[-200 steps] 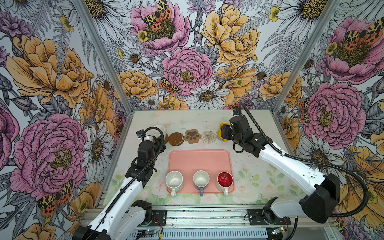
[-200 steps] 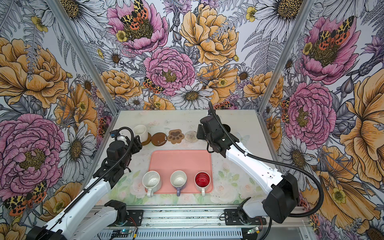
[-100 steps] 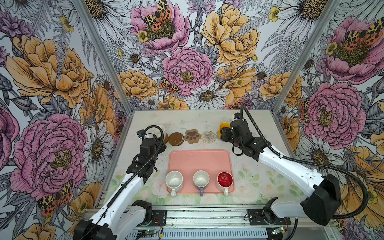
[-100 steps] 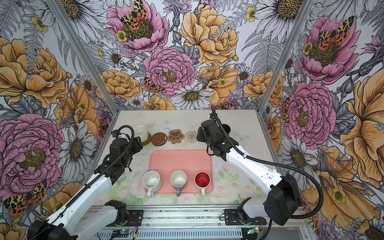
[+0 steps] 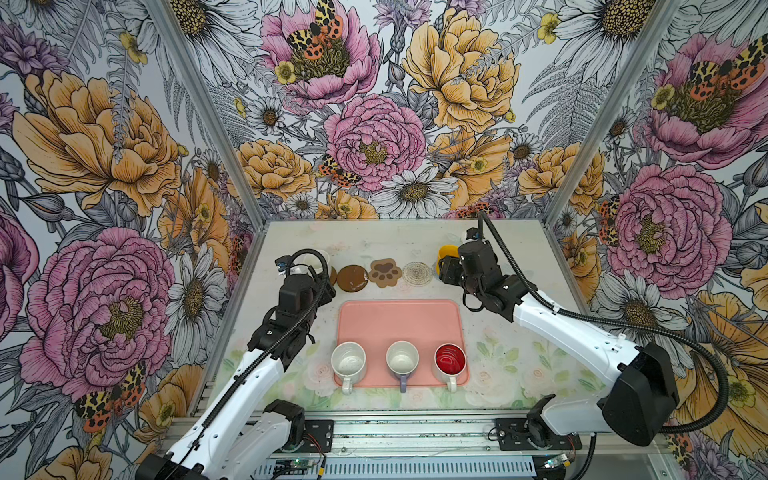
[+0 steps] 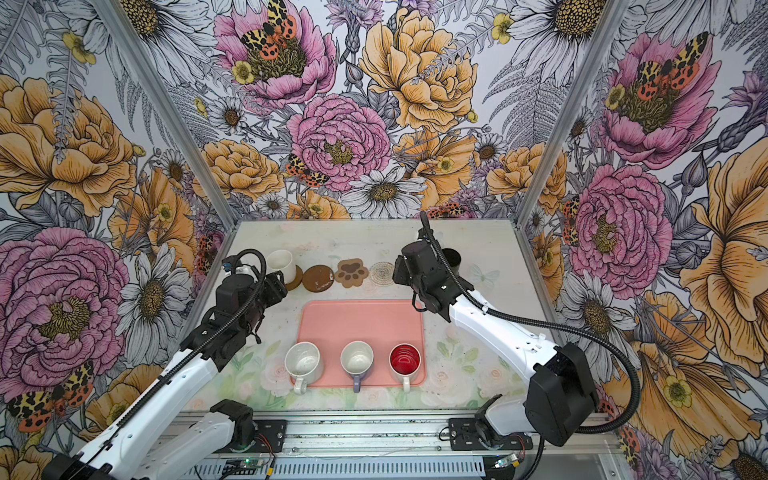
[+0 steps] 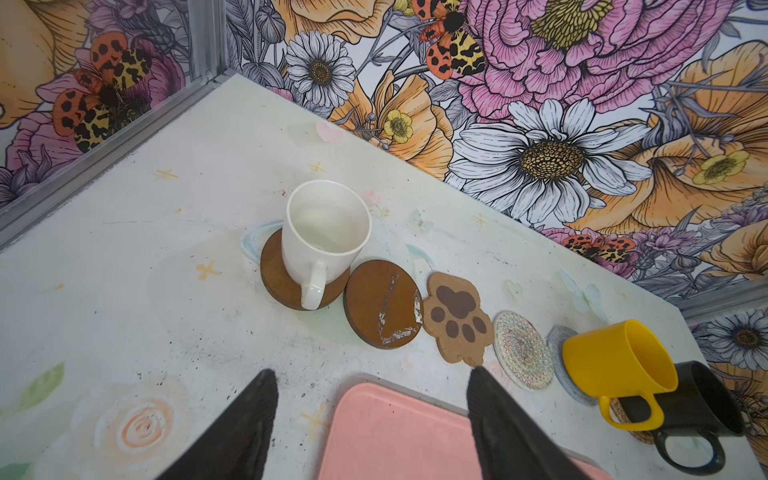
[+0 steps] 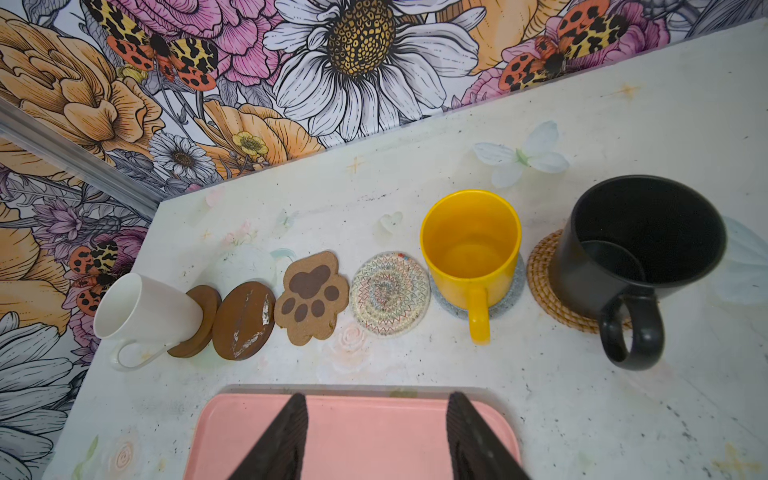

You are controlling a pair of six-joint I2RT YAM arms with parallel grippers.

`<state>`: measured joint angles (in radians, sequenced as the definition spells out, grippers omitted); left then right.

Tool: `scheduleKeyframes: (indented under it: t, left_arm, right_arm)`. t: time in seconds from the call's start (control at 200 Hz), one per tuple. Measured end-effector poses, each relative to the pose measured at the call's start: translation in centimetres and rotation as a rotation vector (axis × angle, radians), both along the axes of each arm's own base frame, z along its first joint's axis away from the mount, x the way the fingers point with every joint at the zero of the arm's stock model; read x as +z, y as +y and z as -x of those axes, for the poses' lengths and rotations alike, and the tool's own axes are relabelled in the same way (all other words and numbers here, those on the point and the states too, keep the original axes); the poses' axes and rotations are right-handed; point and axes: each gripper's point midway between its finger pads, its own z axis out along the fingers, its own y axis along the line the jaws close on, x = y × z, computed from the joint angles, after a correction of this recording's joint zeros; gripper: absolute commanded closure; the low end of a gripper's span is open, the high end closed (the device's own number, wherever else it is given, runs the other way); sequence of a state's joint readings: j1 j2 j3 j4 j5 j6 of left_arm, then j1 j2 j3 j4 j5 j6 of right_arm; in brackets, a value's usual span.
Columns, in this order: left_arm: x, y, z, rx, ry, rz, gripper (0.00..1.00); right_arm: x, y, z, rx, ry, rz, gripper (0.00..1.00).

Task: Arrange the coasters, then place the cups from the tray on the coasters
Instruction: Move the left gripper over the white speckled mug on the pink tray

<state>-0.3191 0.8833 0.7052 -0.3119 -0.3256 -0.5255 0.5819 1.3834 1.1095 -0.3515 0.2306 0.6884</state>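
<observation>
six coasters lie in a row along the far side of the pale floral bench (image 5: 374,237), beyond the large salmon-pink rectangular tray (image 5: 399,324)

from the left: a dark brown wooden disc (image 7: 278,274) under a plain white mug (image 7: 324,232), a second dark brown disc (image 7: 382,309) that is bare and scuffed white, a bare tan paw-shaped mat (image 7: 457,322), a bare multicoloured patterned disc (image 7: 521,351), a pale blue woven disc (image 8: 505,305) under a yellow mug (image 8: 471,245), and a tan rattan disc (image 8: 540,282) under a black mug (image 8: 640,249), which sits off-centre on it

three mugs stand upright along the tray's near edge, handles towards the near side: a speckled white mug (image 5: 348,359), a lavender mug with white inside (image 5: 402,357) and a white mug with red inside (image 5: 450,359)

in both top views the right wrist covers the blue disc, and the left arm's cable loop crosses the white mug in a top view

the left arm reaches in from the near left, its left end effector (image 7: 371,374) released and empty at the tray's far left corner, facing the white mug

the right arm stretches in from the near right, its right end effector (image 8: 377,397) parted with nothing between its fingers, over the tray's far edge, facing the row
</observation>
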Motion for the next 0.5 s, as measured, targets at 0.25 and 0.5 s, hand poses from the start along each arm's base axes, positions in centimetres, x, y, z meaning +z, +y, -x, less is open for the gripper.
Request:
scheduleKeyframes:
  t: [0.25, 0.5]
  left_arm:
    - [1.7, -0.8, 0.7, -0.033, -0.014, 0.0, 0.26]
    - [2.5, -1.9, 1.8, -0.095, 0.015, -0.026, 0.28]
  right_arm:
    - [-1.3, -0.7, 0.0, -0.005, 0.029, 0.0, 0.44]
    - [-2.3, -1.3, 0.0, -0.01, 0.046, -0.006, 0.44]
